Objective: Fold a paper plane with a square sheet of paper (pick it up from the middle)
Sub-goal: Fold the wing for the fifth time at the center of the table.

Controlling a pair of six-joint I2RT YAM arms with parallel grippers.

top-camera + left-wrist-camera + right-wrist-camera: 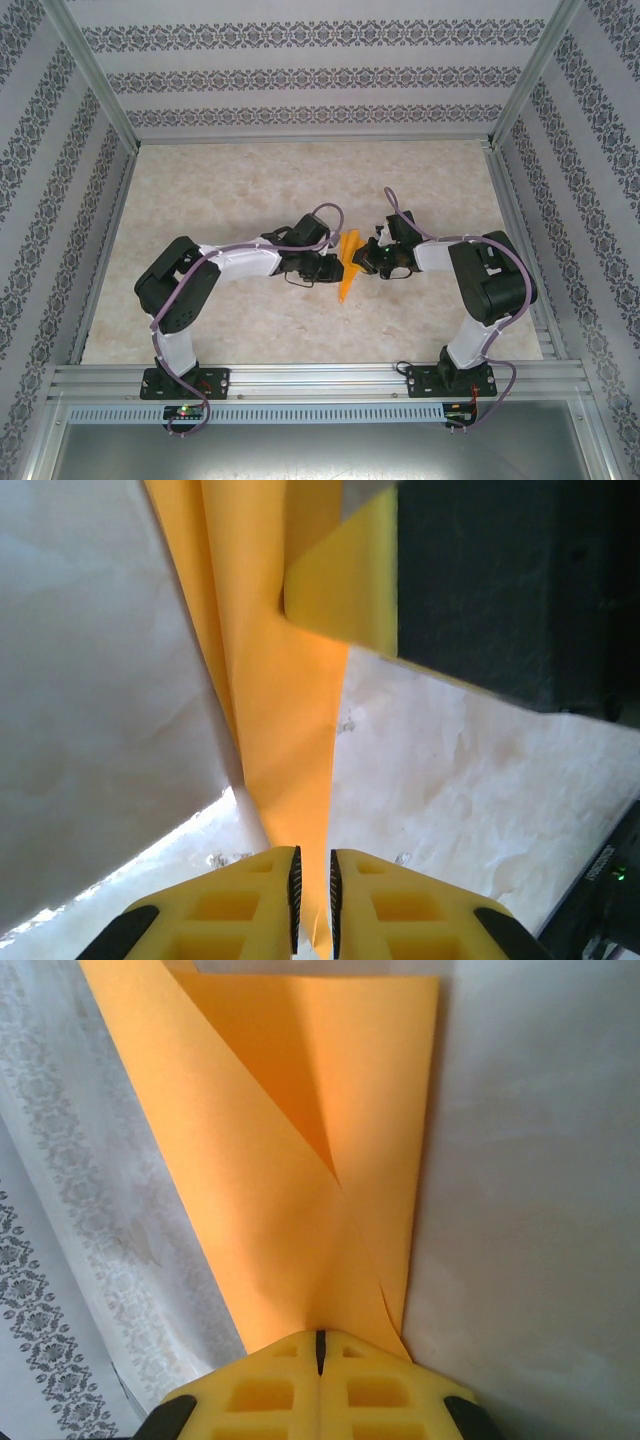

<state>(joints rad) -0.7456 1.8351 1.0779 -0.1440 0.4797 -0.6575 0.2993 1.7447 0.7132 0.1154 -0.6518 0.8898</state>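
My right fingers (270,1385) are clamped shut on the thin, folded orange paper sheet (348,262). My left fingers (240,905) flank its edge with a slim gap, and I cannot tell if they grip. The sheet sits between both, mid-tabletop (250,180), its long axis running near to far.

Bright diffuse light, soft shadows, wrist views blurry.

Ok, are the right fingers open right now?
No, the right fingers are pressed together, pinching the folded orange paper.
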